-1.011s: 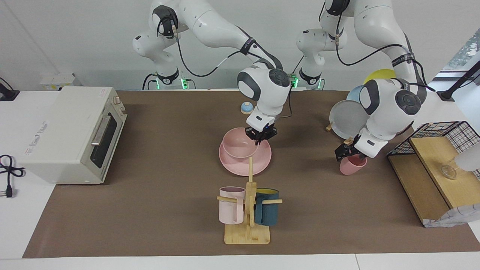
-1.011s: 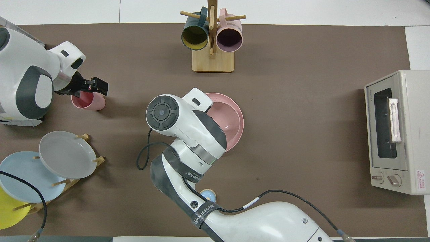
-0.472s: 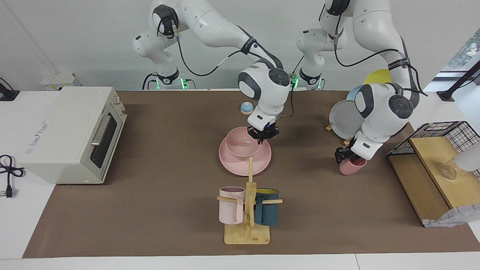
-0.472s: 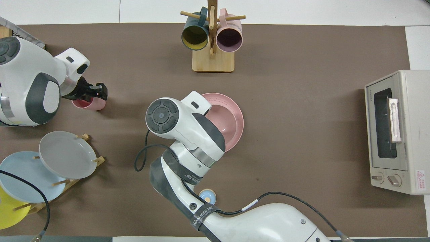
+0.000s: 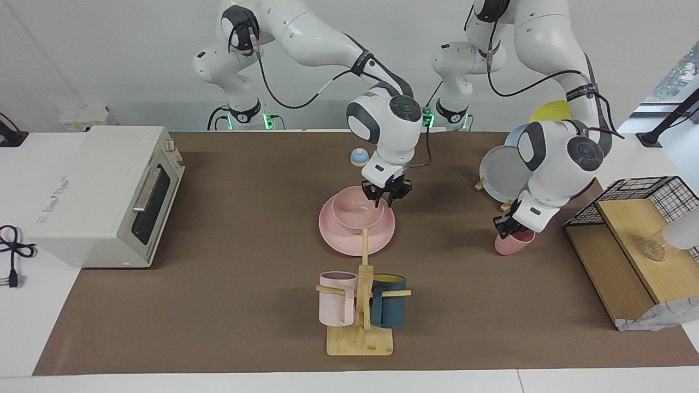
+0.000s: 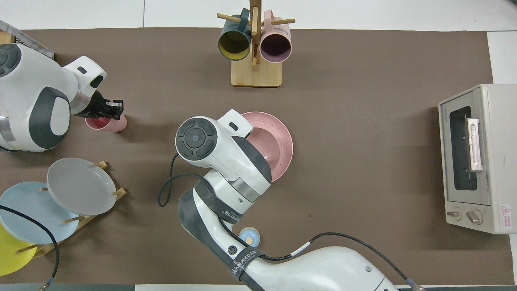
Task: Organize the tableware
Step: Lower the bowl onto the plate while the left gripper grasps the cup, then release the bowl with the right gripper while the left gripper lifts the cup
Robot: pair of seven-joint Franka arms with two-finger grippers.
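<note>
The pink bowl (image 5: pixel 355 212) sits level in the pink plate (image 5: pixel 349 243) at the middle of the table. My right gripper (image 5: pixel 384 202) is open, its fingers astride the bowl's rim on the side nearer the robots. In the overhead view the right wrist covers that gripper and part of the bowl (image 6: pixel 271 148) and plate (image 6: pixel 286 139). The pink cup (image 5: pixel 514 244) stands upright toward the left arm's end. My left gripper (image 5: pixel 505 229) is down at the cup's rim. It shows over the cup (image 6: pixel 110 125) in the overhead view (image 6: pixel 110 110).
A wooden mug tree (image 5: pixel 360 327) with a pale pink and a dark teal mug stands farther from the robots than the plate. A rack of grey, blue and yellow plates (image 5: pixel 502 173), a wire basket on a wooden shelf (image 5: pixel 639 218), a toaster oven (image 5: pixel 104 191), a small blue bell (image 5: pixel 359 157).
The right gripper lowered the tilted bowl flat onto the plate and opened. The left gripper came down from above the cup to its rim.
</note>
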